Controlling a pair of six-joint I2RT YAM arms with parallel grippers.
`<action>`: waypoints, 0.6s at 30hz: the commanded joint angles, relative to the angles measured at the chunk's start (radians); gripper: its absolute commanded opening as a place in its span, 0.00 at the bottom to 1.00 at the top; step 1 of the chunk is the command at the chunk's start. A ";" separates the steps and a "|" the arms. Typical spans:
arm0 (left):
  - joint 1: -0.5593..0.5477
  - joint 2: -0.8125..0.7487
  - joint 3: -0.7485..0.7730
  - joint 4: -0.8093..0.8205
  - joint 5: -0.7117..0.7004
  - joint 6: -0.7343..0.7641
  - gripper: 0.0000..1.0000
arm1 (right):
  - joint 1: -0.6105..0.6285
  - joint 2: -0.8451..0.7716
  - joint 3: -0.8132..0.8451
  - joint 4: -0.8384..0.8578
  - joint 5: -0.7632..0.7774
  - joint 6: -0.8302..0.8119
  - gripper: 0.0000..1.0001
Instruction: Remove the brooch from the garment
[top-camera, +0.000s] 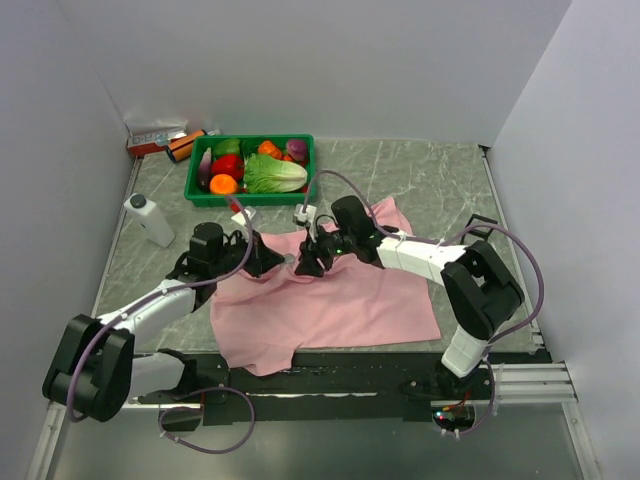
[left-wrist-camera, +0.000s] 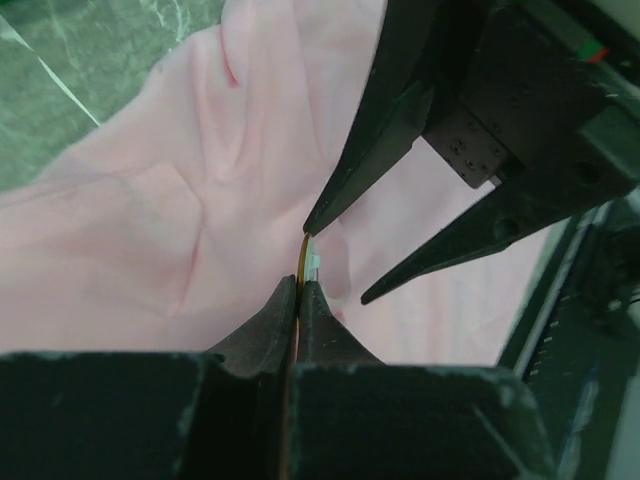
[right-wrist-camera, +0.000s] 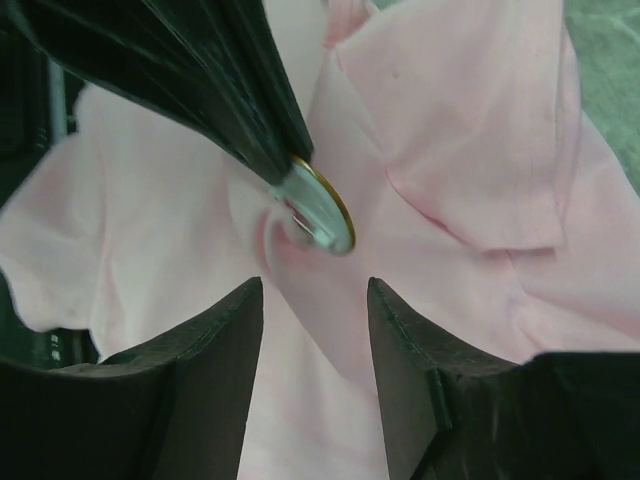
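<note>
The brooch (right-wrist-camera: 322, 210) is clamped at its rim by the left tool (left-wrist-camera: 298, 285). Directly opposite, the right tool (right-wrist-camera: 315, 290) is held with jaws apart over the garment (right-wrist-camera: 480, 150).

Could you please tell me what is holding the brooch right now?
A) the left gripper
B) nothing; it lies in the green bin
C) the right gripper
A: the left gripper is shut on the edge of the brooch, while the right gripper stands open beside it.
</note>
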 joint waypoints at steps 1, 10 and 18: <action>0.064 0.042 -0.041 0.180 0.100 -0.201 0.01 | -0.040 0.022 0.057 0.077 -0.136 0.124 0.52; 0.113 0.113 -0.047 0.343 0.164 -0.353 0.01 | -0.094 0.092 0.096 0.093 -0.203 0.297 0.39; 0.115 0.109 -0.045 0.348 0.190 -0.366 0.01 | -0.108 0.149 0.128 0.178 -0.255 0.423 0.36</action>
